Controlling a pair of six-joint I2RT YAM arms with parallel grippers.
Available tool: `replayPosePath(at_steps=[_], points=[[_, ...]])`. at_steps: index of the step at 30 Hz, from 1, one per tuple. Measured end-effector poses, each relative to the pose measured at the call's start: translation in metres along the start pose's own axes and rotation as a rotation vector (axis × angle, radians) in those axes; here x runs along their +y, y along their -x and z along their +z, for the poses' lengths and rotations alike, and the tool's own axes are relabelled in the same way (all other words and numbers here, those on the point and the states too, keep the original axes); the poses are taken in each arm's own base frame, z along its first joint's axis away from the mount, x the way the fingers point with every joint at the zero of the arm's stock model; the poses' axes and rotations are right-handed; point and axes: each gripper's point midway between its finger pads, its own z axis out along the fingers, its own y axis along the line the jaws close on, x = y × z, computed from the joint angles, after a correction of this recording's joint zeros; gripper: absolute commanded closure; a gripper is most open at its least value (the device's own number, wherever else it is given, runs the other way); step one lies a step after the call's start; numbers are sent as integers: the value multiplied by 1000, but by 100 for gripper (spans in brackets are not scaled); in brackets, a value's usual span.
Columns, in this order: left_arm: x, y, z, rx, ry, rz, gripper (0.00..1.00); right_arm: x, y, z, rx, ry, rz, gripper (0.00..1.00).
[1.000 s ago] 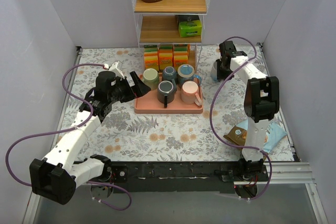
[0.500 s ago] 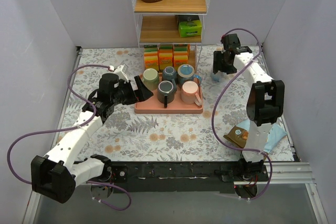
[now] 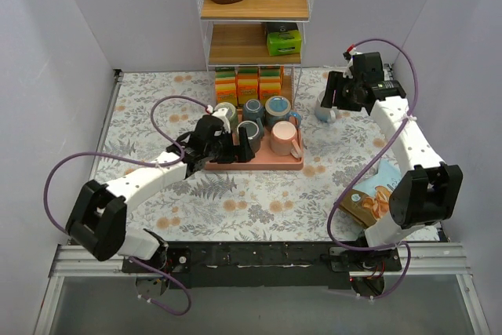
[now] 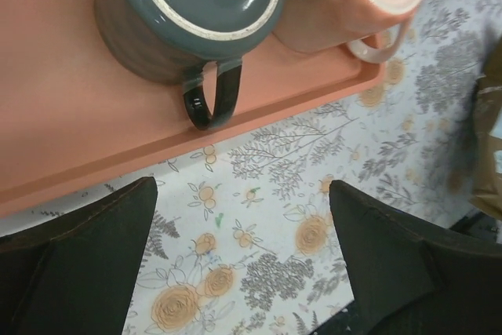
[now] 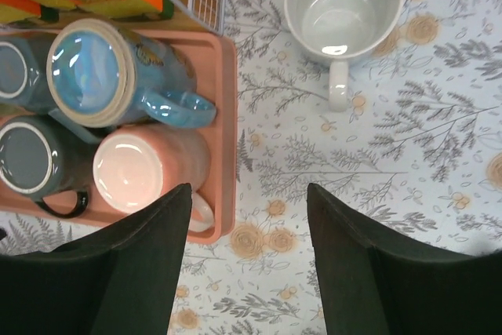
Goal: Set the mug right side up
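White mug [image 5: 343,9] upright on table [image 5: 408,139] | right pincer [image 5: 247,190] spread, empty | left pincer [image 4: 241,186] spread wide, empty

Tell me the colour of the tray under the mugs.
Salmon pink; the tray shows best in the left wrist view.

Two white-and-black arms trailing purple cables.
The left arm [image 3: 141,182] and right arm [image 3: 404,135] had smooth white link shells joined by blocky black joint housings. A thin purple cable [image 3: 179,98] looped loosely off each one. The left gripper [image 4: 243,272] and right gripper [image 5: 247,264] each carried two broad, matte black fingers with blunt, angled edges.
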Motion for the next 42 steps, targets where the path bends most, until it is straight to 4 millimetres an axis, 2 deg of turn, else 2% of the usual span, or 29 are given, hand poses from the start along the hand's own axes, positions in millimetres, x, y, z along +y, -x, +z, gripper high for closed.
replayPosePath(at_steps=[1,2,3,6,8,11,20,24,29,33,37,42], points=[[2,-5,8,18,18,2,15,1,-6,-1,11,7,4,33],[5,-8,15,28,41,3,24,1,-13,-1,22,14,8,33],[7,-10,21,35,61,6,28,0,-20,-1,35,16,13,33],[12,-12,34,43,99,1,34,-1,-41,-3,72,25,29,34],[12,-11,41,42,115,3,34,0,-48,-7,80,34,37,34],[10,-5,51,32,130,13,36,3,-51,-13,71,54,44,35],[11,-2,82,36,202,50,53,11,-48,-17,55,90,56,37],[16,-9,88,61,235,65,58,11,-48,-17,56,92,55,37],[17,-6,86,63,263,77,67,11,-48,-17,56,93,55,38],[19,-4,84,62,285,84,62,12,-48,-17,57,97,56,39],[20,-2,83,59,300,87,64,13,-48,-17,59,102,58,39],[22,0,81,57,322,88,80,14,-49,-17,60,110,64,39]])
